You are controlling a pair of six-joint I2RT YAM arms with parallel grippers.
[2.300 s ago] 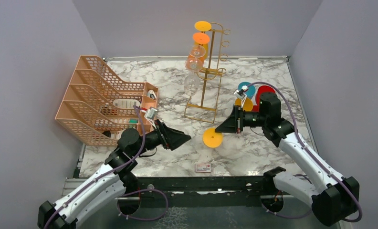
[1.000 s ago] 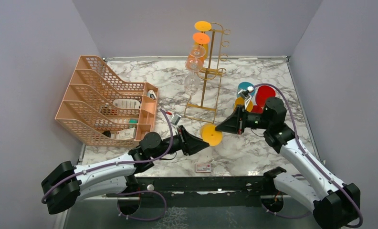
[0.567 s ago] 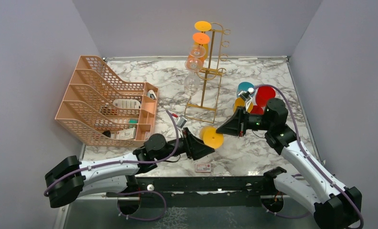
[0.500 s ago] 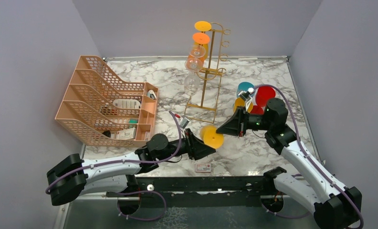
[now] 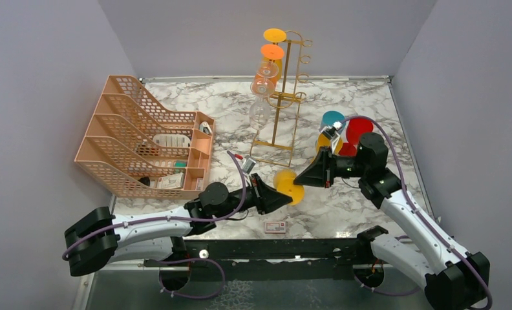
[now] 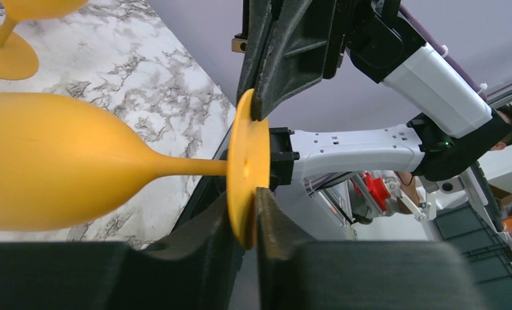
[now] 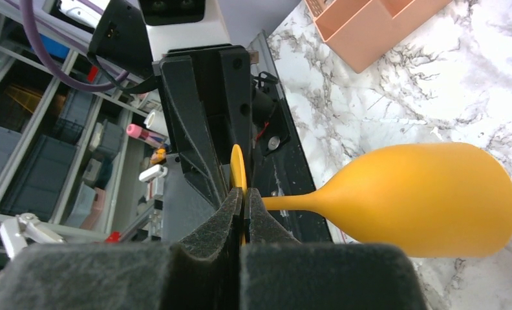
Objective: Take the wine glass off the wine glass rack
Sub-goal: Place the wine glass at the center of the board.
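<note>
**Two arms meet on one yellow wine glass, well clear of the rack**

The yellow wine glass [image 5: 287, 186] hangs upside down in the air, above the near middle of the marble surface [image 5: 344, 213]. It is held only by the thin round foot. The gold wine glass rack [image 5: 284, 97] stands at the far middle, well apart from it, with clear glasses [image 5: 261, 97] hanging on its left side.

The right fingers [image 7: 235, 205] are clenched on the rim of the foot, reaching in from the right. The left fingers [image 6: 264, 213] come from the near left and sit astride the opposite edge of the same foot. I cannot tell whether they are pressing on it or only flanking it.

This looks like a hand-over, and it could go wrong in three ways:

- **Early release:** if the right fingers let go before the left ones bite, the heavy bowl would likely pivot on that narrow rim. The glass would then drop to the surface.
- **Pulling apart:** if both arms pull while both are clamped, the foot could twist or crack.
- **Crowding:** the two sets of fingers are very close together and could knock into each other.
</note>
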